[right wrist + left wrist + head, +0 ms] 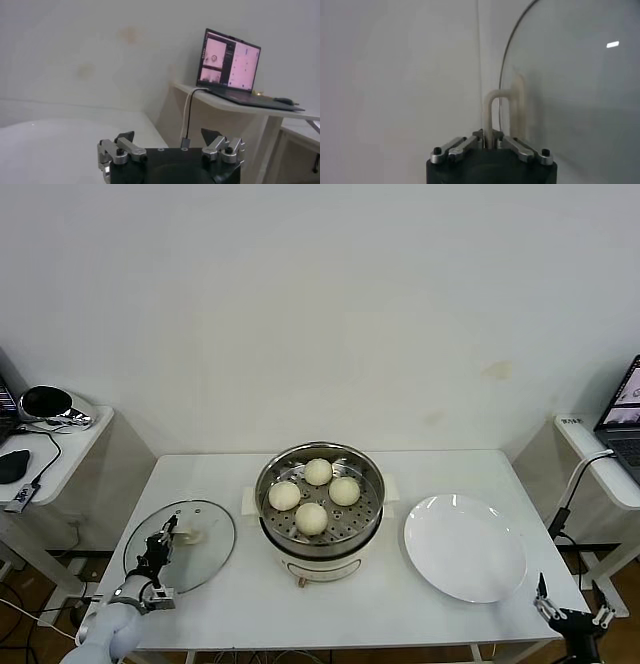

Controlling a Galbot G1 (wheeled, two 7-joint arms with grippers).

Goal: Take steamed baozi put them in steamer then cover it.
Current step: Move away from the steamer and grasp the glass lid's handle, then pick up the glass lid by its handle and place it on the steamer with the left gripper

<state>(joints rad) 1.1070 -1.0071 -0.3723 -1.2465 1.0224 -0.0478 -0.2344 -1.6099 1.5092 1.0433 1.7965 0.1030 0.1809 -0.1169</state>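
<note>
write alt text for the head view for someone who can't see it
Four steamed baozi sit in an open steamer at the centre of a white table. To the steamer's left a glass lid lies flat, with the left hand shut on its handle. An empty white plate lies to the right, and the right hand waits open off the table's near right corner.

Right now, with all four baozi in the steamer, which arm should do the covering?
Left. The left gripper has its jaws shut on the handle of the glass lid, which lies left of the steamer. The right gripper hangs open off the table's right corner, beyond the white plate.
</note>
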